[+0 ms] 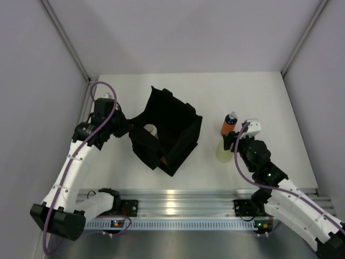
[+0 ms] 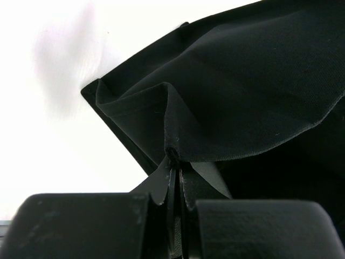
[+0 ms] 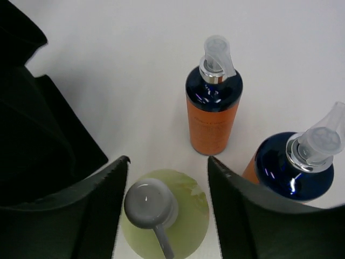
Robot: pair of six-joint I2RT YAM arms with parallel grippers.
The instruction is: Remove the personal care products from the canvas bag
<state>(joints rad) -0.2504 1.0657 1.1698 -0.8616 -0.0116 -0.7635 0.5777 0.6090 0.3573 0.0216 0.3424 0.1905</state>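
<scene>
The black canvas bag (image 1: 170, 129) stands open mid-table. My left gripper (image 1: 125, 129) is shut on a pinched fold of the bag's left rim (image 2: 175, 156). A pale cap (image 1: 150, 129) of one personal care product shows inside the bag. Right of the bag, a pale yellow-green bottle (image 3: 183, 216) stands upright on the table. My right gripper (image 3: 168, 164) hangs over it, open, one finger on each side and a gap on the right. Two orange bottles with dark-blue bands stand just beyond, one (image 3: 212, 116) ahead and one (image 3: 294, 167) to the right.
A bit of an orange bottle inside the bag shows at its near side. A corner of the bag (image 3: 38, 135) lies left of the right gripper. White table (image 1: 269, 97) stretches behind and right of the bottles, with walls around it and the rail along the near edge.
</scene>
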